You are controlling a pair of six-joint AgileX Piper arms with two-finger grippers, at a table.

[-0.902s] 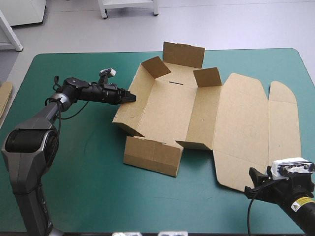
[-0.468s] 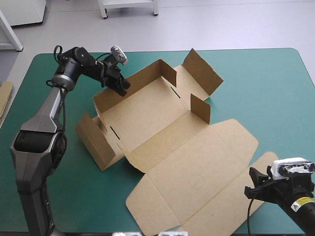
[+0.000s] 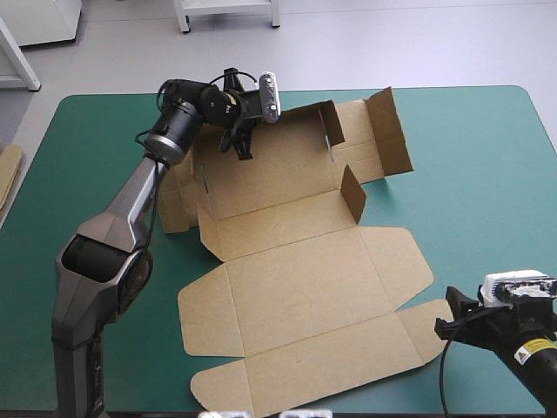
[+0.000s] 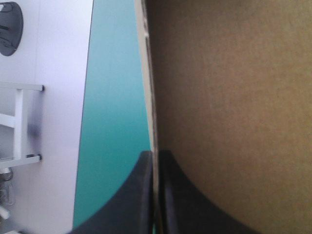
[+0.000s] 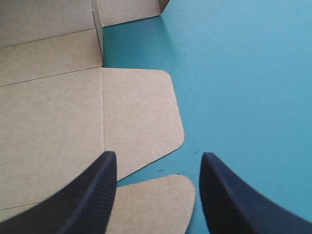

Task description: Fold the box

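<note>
Brown corrugated board, one cut sheet: the box (image 3: 296,287) lies across the middle of the teal-green counter (image 3: 487,174). It runs from close to the counter's far edge nearly to its near edge, askew to the counter's sides.

By the counter's far edge, the left claw (image 3: 242,146) with its black fins is all but closed, pinching the box's raised long wall. In the wrist view the board's edge (image 4: 229,97) runs straight down between the two fingers (image 4: 139,195).

At the counter's near right corner, the right claw (image 3: 454,324) is half open and holds nothing. The rounded corner of the flat lid panel (image 5: 48,112) lies just ahead of it (image 5: 158,156).

Progress, as I judge it: early to middle.
- Done: base creased, far long wall standing, and end flaps lifted at odd tilts toward the counter's far edge.
- Left: no wall looks tucked or locked, and the slots in the base show empty. The lid panel and its tuck flap lie flat toward the counter's near edge.

A sliver of spare brown board (image 3: 7,174) shows at the counter's left edge.
</note>
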